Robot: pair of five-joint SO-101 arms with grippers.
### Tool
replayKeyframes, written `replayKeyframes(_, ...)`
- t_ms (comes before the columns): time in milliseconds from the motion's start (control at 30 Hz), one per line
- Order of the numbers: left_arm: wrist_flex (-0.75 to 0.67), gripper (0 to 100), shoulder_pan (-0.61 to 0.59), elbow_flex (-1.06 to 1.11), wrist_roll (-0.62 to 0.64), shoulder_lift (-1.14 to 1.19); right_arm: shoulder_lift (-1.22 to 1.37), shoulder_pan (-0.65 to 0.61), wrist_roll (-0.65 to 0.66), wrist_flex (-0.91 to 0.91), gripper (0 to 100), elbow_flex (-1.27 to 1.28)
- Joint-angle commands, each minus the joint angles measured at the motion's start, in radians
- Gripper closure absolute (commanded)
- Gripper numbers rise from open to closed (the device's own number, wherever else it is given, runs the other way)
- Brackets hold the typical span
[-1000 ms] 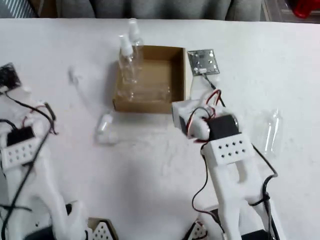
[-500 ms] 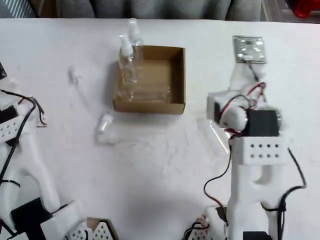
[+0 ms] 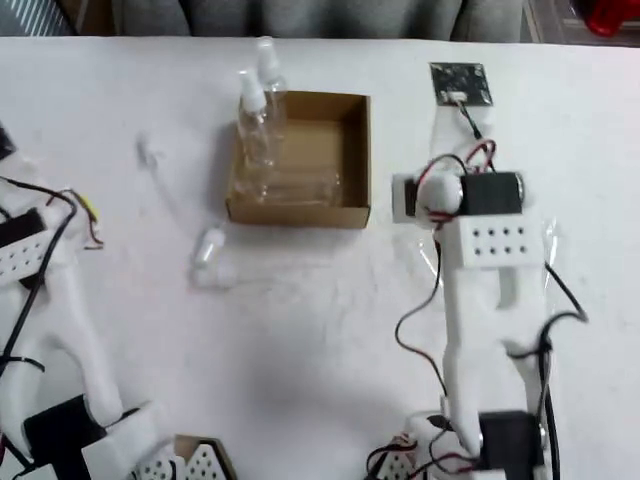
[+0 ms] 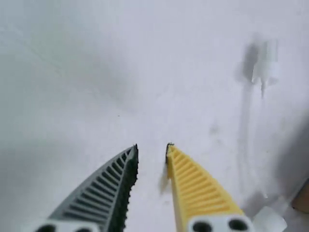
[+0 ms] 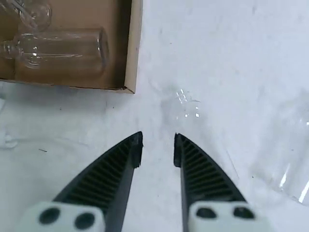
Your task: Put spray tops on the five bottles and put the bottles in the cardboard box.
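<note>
Found white tabletop (image 3: 300, 350) carrying all items. Noted right arm (image 3: 490, 290) stretched over it beside the cardboard box (image 3: 300, 214), and left arm (image 3: 50, 320) at the opposite side edge.

Recorded right gripper (image 5: 158, 145) released, with jaws slightly apart and nothing between, over bare tabletop just off the box's near corner. Recorded left gripper (image 4: 151, 152) likewise released and empty, with grey and yellow fingers parted a little above bare tabletop.

Found cardboard box open-topped, holding two upright bottles (image 3: 255, 130) with spray tops fitted at its far left corner, plus one lying bottle (image 3: 290, 187) along its front wall.

Noted one clear bottle (image 5: 186, 108) lying on the tabletop just ahead of the right gripper's tips, apart from them, and a second clear bottle (image 5: 287, 164) further to the side.

Noted a loose spray top (image 3: 150, 152) with its tube, well left of the box in the high view. Noted a white-capped item (image 3: 210, 248) near the box's front left corner. Unable to determine whether bottle or spray top.
</note>
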Motion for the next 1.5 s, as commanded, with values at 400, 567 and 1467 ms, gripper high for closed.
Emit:
replayKeyframes(400,-0.249,90,0.064,0.126,0.015,0.002,0.420,-0.177,0.905,-0.228,90.0,-0.302)
replayKeyframes(567,-0.249,89,0.064,0.126,0.002,0.004,0.512,-0.202,1.168,-0.226,89.1,-0.350)
replayKeyframes(1467,-0.249,89,0.067,0.126,-0.064,0.004,1.198,-0.278,1.313,0.219,80.7,-1.211)
